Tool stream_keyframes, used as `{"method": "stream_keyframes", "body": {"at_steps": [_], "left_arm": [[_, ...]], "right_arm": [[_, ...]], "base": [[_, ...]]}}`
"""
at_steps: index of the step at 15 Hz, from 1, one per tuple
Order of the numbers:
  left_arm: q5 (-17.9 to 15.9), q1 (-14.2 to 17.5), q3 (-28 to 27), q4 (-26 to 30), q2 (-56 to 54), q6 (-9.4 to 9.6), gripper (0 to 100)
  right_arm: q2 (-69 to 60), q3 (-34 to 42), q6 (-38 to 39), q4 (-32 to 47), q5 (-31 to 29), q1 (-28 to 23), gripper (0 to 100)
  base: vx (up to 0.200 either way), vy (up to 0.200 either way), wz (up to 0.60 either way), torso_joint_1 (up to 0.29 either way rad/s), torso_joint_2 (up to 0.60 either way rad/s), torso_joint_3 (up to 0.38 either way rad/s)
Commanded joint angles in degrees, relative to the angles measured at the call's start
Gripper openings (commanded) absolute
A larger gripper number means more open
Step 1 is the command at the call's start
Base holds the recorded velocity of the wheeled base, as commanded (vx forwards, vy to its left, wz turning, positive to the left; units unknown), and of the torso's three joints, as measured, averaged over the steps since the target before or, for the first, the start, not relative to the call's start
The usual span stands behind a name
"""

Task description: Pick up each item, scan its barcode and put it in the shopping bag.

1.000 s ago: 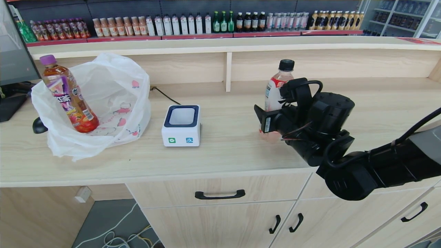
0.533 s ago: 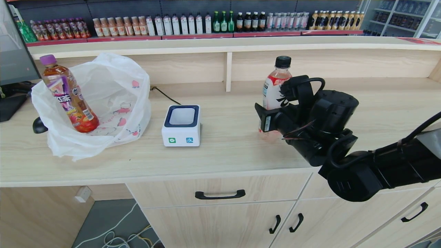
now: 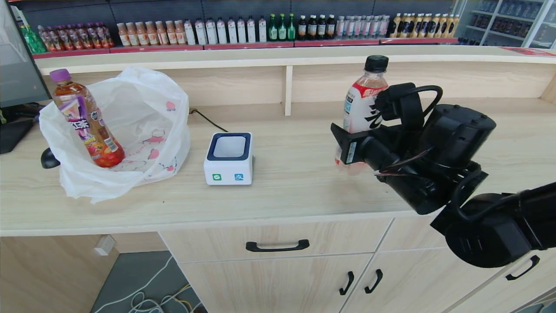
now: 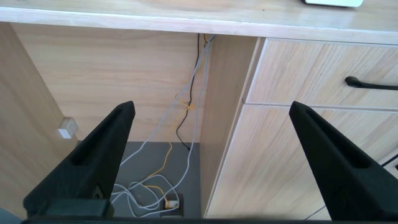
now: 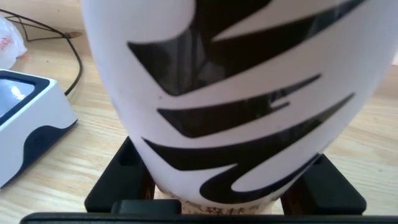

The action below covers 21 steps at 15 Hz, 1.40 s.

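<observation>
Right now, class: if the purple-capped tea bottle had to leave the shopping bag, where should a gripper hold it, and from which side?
Probably the shoulder just under the cap, from above: the tea bottle leans in the shopping bag with its top clear of the rim, its base down among the plastic folds.

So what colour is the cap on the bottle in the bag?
Purple cap, best in the head view.
</observation>
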Motion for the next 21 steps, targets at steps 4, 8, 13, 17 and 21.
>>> {"method": "stream_keyframes", "body": {"at_steps": [4, 8, 13, 17, 21], "left_arm": [[0.01, 0.00, 0.00, -0.01, -0.02, -0.04, 100], [0.01, 0.00, 0.00, -0.01, -0.02, -0.04, 100], [0.01, 0.00, 0.00, -0.01, -0.02, -0.04, 100], [0.01, 0.00, 0.00, -0.01, -0.02, -0.04, 100], [0.01, 0.00, 0.00, -0.01, -0.02, -0.04, 100]], "right_arm": [[-8.22, 6.61, -0.09, -0.13, -0.14, 6.55, 0], [-10.95, 12.59, 2.90, -1.10, 0.91, 10.77, 0], [-15.87, 19.09, 9.23, -4.09, 8.91, 11.47, 0], [-17.01, 26.12, 15.12, -10.94, 19.81, 11.47, 0], [-12.35, 29.02, 25.93, -21.93, 26.58, 11.56, 0]], "base": [[0.000, 0.000, 0.00, 0.000, 0.00, 0.000], [0.000, 0.000, 0.00, 0.000, 0.00, 0.000], [0.000, 0.000, 0.00, 0.000, 0.00, 0.000], [0.000, 0.000, 0.00, 0.000, 0.00, 0.000], [0.000, 0.000, 0.00, 0.000, 0.00, 0.000]]}}
